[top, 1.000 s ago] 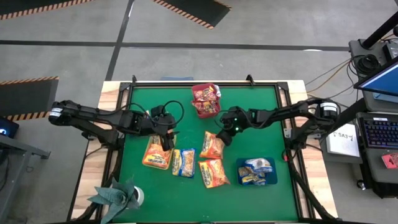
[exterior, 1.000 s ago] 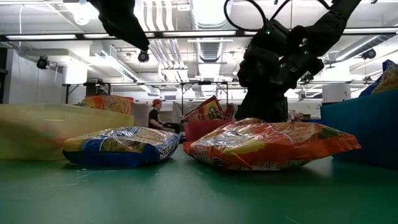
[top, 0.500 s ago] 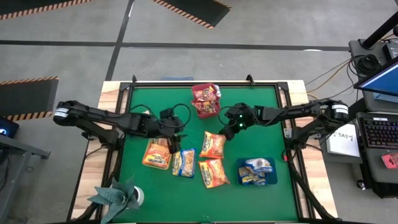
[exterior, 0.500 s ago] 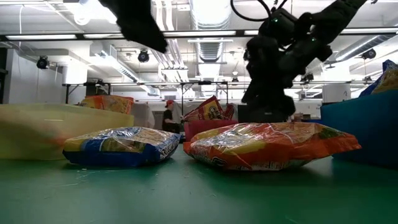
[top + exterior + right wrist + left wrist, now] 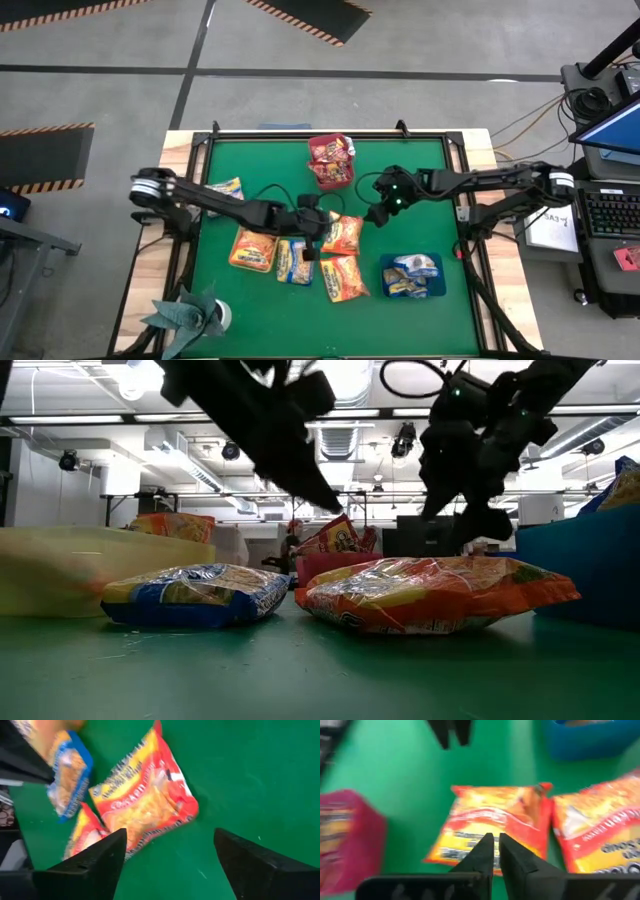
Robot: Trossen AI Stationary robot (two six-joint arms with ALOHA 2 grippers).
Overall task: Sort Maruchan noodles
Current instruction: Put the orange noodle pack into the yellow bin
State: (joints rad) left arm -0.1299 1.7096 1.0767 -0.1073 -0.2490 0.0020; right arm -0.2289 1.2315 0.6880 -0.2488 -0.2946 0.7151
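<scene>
Left claw [image 5: 312, 243]: I see it low over the middle of the green table [image 5: 410, 165], fingers [image 5: 485, 851] pressed together with nothing between them, at the near edge of an orange noodle packet [image 5: 495, 827].
Right claw [image 5: 378, 212]: I see it raised beside that orange packet [image 5: 342, 232], fingers [image 5: 90, 862] spread wide apart, empty.
Loose packets: a blue-and-yellow one [image 5: 296, 260] lies between one more orange one and a yellow tray holding an orange packet, all just beside each other mid-table.
Red tray [image 5: 331, 162]: far edge, holding dark red packets.
Blue tray [image 5: 412, 275]: near right, holding blue packets.
</scene>
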